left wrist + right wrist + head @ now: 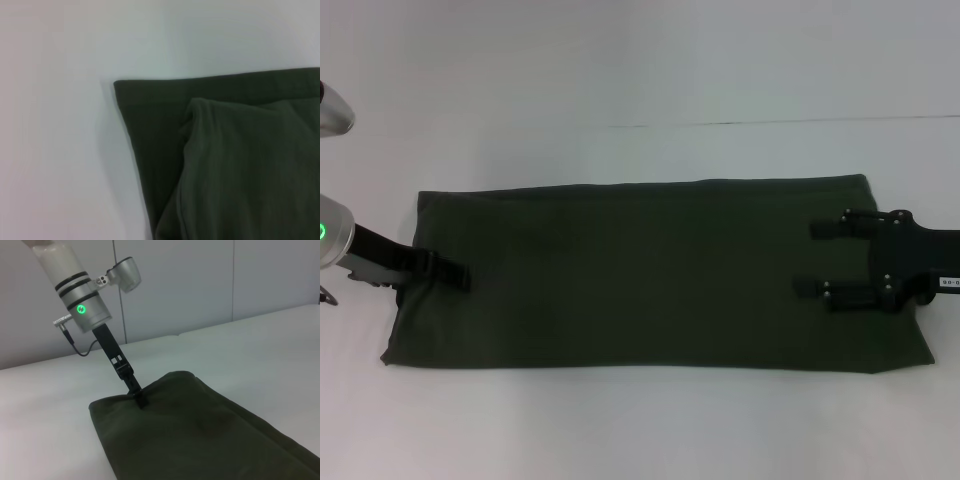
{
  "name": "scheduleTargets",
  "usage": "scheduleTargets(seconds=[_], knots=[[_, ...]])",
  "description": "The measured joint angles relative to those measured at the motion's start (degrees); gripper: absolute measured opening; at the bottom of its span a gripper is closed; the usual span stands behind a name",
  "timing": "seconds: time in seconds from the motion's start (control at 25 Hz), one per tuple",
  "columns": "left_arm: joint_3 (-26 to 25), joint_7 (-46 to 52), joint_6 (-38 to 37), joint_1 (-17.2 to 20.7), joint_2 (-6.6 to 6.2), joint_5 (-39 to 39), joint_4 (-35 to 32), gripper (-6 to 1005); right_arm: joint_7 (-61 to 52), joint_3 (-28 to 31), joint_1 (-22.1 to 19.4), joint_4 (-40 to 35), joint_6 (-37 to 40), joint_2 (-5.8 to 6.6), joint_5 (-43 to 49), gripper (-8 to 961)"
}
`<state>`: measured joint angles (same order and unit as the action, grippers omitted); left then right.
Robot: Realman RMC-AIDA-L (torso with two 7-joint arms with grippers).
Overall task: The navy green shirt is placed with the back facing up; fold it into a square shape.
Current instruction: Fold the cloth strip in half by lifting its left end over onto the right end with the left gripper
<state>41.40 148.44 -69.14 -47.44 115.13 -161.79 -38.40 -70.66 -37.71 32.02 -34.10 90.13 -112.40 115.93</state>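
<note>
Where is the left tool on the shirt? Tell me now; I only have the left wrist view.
Observer: The left tool is at the left short end of the navy green shirt, its tip on the cloth near the edge.
Operator: Report the right tool.
Observer: The right tool is over the opposite end, open, with its two fingers lying apart above the cloth.
Operator: Give me the shirt's overall shape.
Observer: It is a long band lying across the table, not yet a square.
</note>
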Motion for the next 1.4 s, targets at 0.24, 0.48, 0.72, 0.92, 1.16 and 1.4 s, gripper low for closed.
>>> scheduleTargets(seconds=[0.24,0.48,0.72,0.92,1.16,1.4], knots=[[0.0,0.0,0.0,-0.1,0.0,-0.2,0.0,911,0.0,0.2,0.1,0.0,0.0,0.0,0.0,881],[0.0,0.0,0.1,-0.1,0.0,-0.3,0.1,911,0.0,0.1,0.1,0.0,0.0,0.0,0.0,881],[0.6,0.0,0.1,0.0,0.0,-0.3,0.1,911,0.0,0.1,0.1,0.0,0.0,-0.06,-0.1,881],[0.7,0.0,0.0,-0.1,0.23,-0.3,0.3,902,0.0,0.2,0.1,0.0,0.0,-0.09,-0.1,881],[0.8,0.0,0.0,-0.4,0.27,-0.3,0.7,818,0.0,0.2,0.1,0.0,0.0,-0.09,-0.1,881],[0.8,0.0,0.0,-0.5,0.23,-0.3,0.7,637,0.0,0.3,0.1,0.0,0.0,-0.09,-0.1,881]])
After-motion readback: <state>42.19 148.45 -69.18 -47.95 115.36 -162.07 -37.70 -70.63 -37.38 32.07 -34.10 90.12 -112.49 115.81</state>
